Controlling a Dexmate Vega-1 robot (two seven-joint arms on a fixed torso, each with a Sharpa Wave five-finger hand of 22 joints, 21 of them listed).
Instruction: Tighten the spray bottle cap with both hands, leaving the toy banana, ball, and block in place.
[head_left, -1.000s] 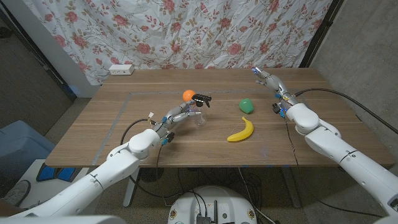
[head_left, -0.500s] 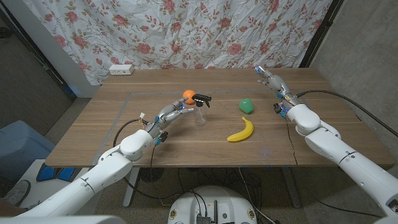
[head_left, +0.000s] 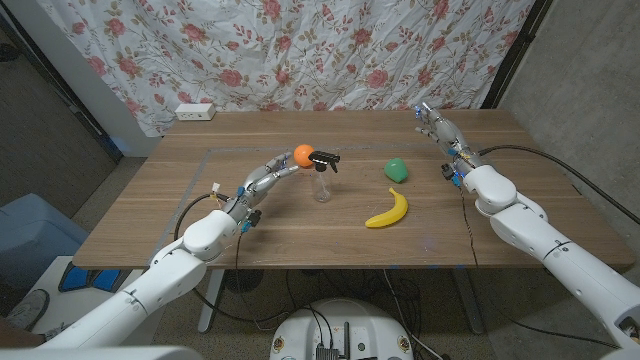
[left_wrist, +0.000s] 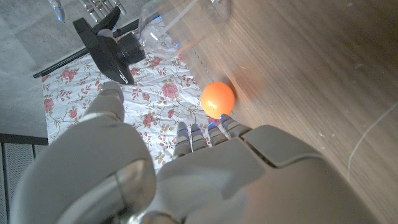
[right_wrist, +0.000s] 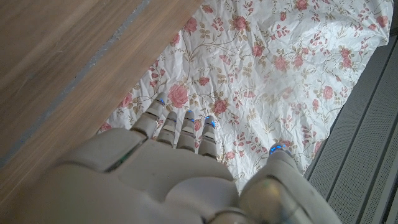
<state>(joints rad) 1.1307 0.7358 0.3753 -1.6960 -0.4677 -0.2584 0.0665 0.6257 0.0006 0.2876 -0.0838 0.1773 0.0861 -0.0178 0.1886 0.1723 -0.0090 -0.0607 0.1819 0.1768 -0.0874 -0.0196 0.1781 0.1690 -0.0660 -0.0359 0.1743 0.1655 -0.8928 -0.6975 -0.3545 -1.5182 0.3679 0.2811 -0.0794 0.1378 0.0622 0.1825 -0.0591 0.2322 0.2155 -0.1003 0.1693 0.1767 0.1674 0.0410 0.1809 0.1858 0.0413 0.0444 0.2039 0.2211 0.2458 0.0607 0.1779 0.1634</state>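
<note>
Left robot hand (head_left: 268, 176) draws back empty, fingers spread, beside the spray bottle (head_left: 323, 176), orange ball (head_left: 303, 154) just past it. Right robot hand (head_left: 438, 131) hovers open, far off. Wrist camera: spray bottle (left_wrist: 118, 43) ahead of its fingers (left_wrist: 199, 134), untouched on the surface (left_wrist: 311, 68).

On the wooden table (head_left: 150, 200) — one clear spray bottle (head_left: 322, 186) with a black trigger head, one orange ball (head_left: 303, 154), one green block (head_left: 397, 170) and one yellow toy banana (head_left: 389, 210). That makes four loose things on the top. One white power strip (head_left: 195, 112) lies at the far left corner. Two robot hands are over it — the left hand (head_left: 266, 178) and the right hand (head_left: 437, 128).
</note>
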